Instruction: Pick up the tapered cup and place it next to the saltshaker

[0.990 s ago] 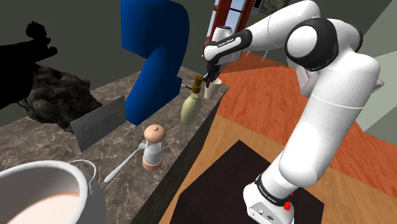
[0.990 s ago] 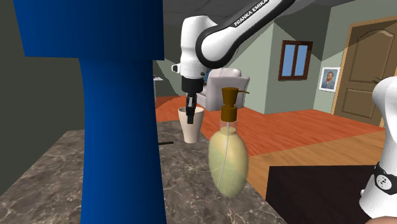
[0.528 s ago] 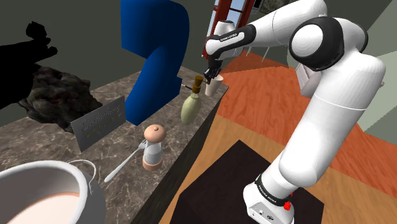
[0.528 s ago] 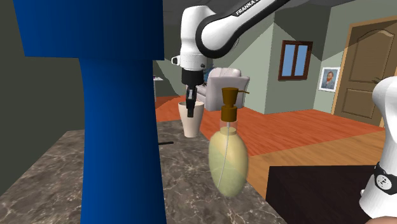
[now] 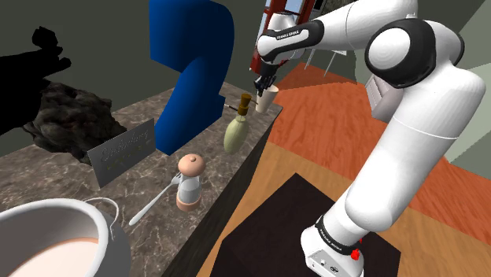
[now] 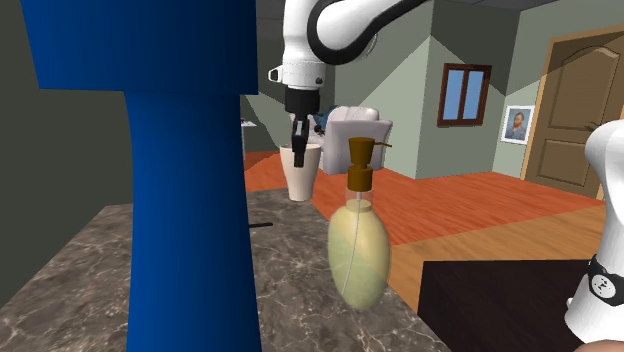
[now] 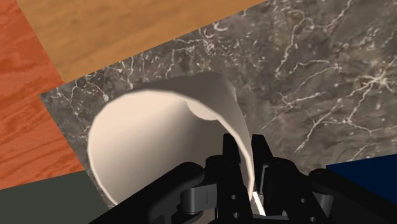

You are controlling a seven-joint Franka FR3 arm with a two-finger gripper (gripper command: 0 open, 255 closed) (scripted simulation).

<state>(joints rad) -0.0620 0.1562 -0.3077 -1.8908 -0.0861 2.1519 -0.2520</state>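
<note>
Cup point(image 6: 303, 180): cream, tapered, upright. Its rim wall is pinched in the claw point(image 6: 298, 158), one finger inside and one outside. Position: over the marbled surface's point(image 5: 47, 185) far corner, apparently lifted clear. Saltshaker point(image 5: 189, 181): well apart, with the soap bottle point(image 5: 235, 132) between.

Gripper point(image 5: 261, 83) up at the far end, pinching the pale tapered cup point(image 5: 269, 99) by its rim over the marble counter's point(image 5: 216, 161) far corner. Soap bottle point(image 5: 235, 134) stands just nearer, and the saltshaker point(image 5: 189, 181) well nearer, fork point(image 5: 153, 201) beside it.
</note>
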